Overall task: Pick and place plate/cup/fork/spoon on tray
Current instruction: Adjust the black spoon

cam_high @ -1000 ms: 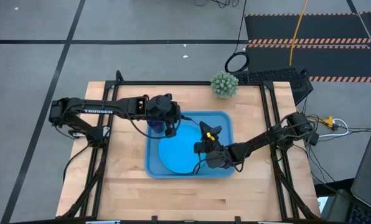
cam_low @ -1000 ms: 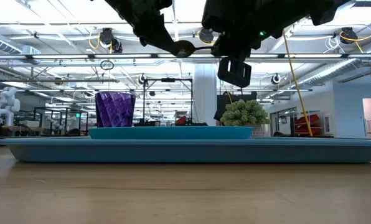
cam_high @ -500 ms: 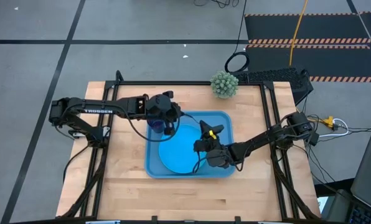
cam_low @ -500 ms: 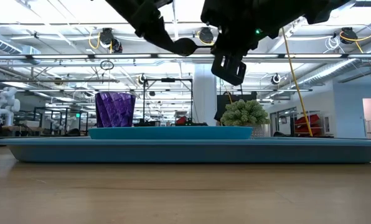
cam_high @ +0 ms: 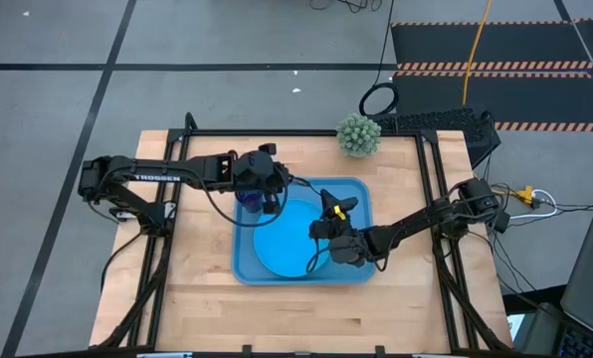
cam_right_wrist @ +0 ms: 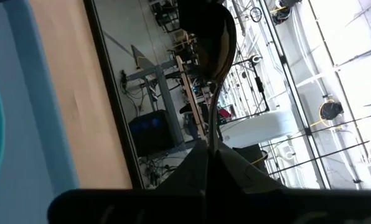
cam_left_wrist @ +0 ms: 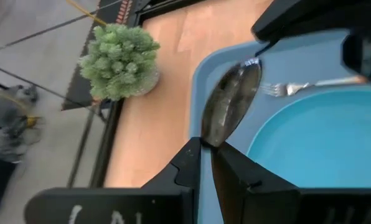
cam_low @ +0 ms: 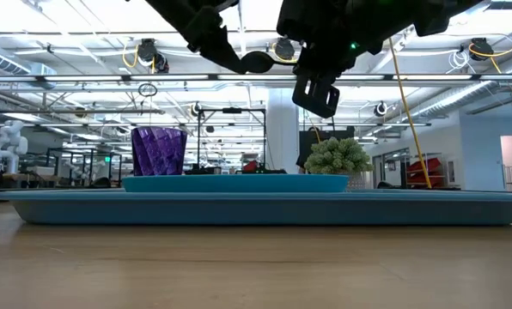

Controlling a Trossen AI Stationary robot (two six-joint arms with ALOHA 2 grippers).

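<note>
The sky-blue plate (cam_high: 287,239) lies flat in the blue tray (cam_high: 364,194). The purple-blue cup (cam_high: 245,199) stands in the tray's far left corner. The orange-handled fork (cam_left_wrist: 297,87) lies on the tray floor right of the plate. The dark spoon (cam_low: 256,62) hangs high above the tray, held between both grippers. My left gripper (cam_left_wrist: 207,148) is shut on its bowl end. My right gripper (cam_right_wrist: 209,152) is shut on its handle. My left gripper pinches the tip of the spoon's bowl (cam_left_wrist: 211,138) between its two fingertips, coming from the table's left and slanting down. The spoon is lifted clear above the tray. My right gripper pinches the spoon's thin handle (cam_right_wrist: 210,140) between its two fingers, which lie along it. The bowl (cam_right_wrist: 213,31) points away from the fingers toward the left gripper.
A small green plant (cam_high: 358,134) stands on the table beyond the tray's far right corner. Bare wood lies near and left of the tray (cam_high: 202,298). The table's black frame rails run along its edges.
Both grippers have stayed high above the tray with the spoon between them. The right gripper has tipped slightly. Plate, cup and fork have stayed where they were.
</note>
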